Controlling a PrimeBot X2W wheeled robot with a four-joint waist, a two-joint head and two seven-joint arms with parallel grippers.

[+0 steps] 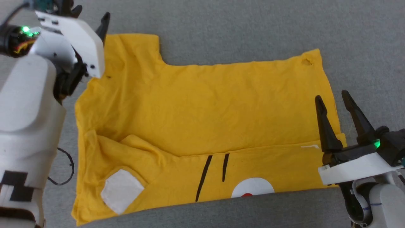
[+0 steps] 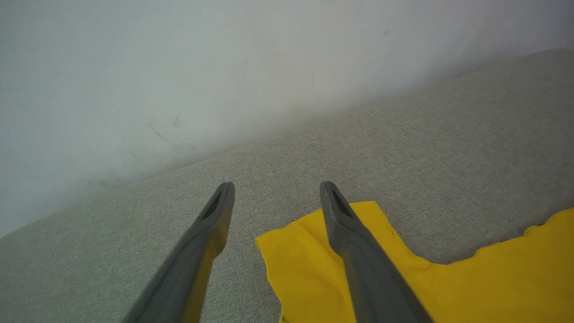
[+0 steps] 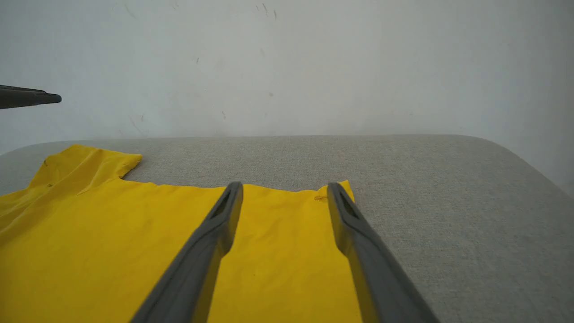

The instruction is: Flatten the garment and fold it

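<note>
The garment [image 1: 202, 110], a bright yellow T-shirt, lies spread on the grey fabric surface [image 1: 253, 28] with its plain side up. A strip along its near edge is turned over and shows black stripes [image 1: 204, 177], white patches [image 1: 121, 190] and a red dot. My left gripper [image 1: 90, 17] hovers open over the far left sleeve [image 2: 305, 255], one finger above the sleeve and the other beside it. My right gripper [image 1: 331, 96] is open above the garment's right edge [image 3: 287, 251]. Neither holds cloth.
A pale wall [image 3: 287, 67] rises behind the surface. The surface's rounded right edge [image 3: 529, 166] drops off in the right wrist view. A black cable loop [image 1: 68, 171] hangs beside my left arm. A finger of the left gripper [image 3: 27, 97] shows at the right wrist view's upper left.
</note>
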